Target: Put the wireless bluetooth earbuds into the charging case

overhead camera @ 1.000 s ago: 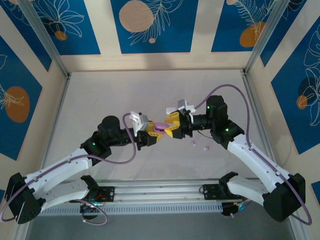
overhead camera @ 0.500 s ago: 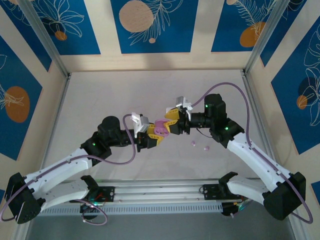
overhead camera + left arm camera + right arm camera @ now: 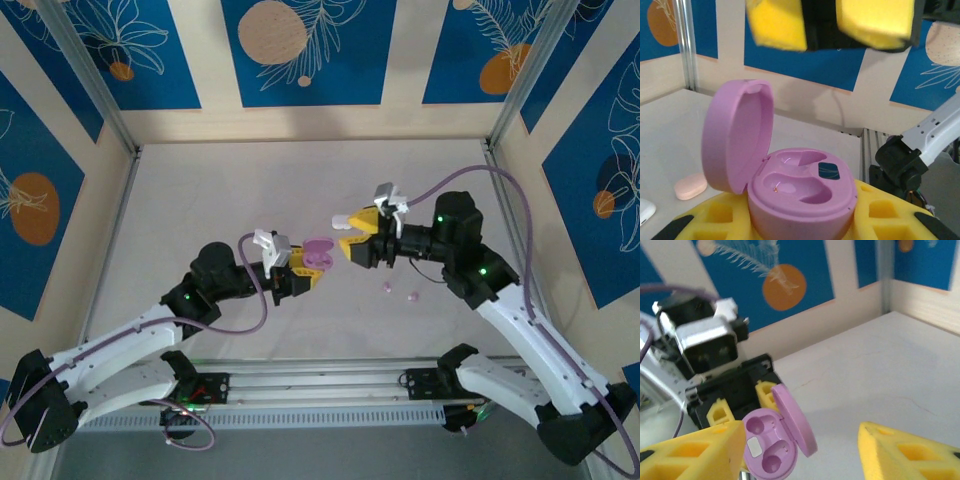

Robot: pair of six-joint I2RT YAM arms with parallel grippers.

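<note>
You see two of the earbuds as tiny pale spots lying near each other on the surface, below the right arm's wrist. They are too small there to tell which way they lie.

The charging case is lilac and is held above the surface, well apart from those two buds. Its lid stands open and nearly upright on its hinge. In the left wrist view both hollows of the base show their bare floor, with a small dark patch beside them.

The left gripper has its jaws closed on the base of the case, and the lower part of the base is hidden between the yellow pads.

The right gripper faces the case from the other side, near but not touching. Its jaws are partly open with nothing between them. In the left wrist view its pads are blurred and cut off at the top edge.

On the surface behind the case lies a pale pink pebble-shaped piece; you cannot tell whether it is a bud. A white piece is cut off by the left edge.
</note>
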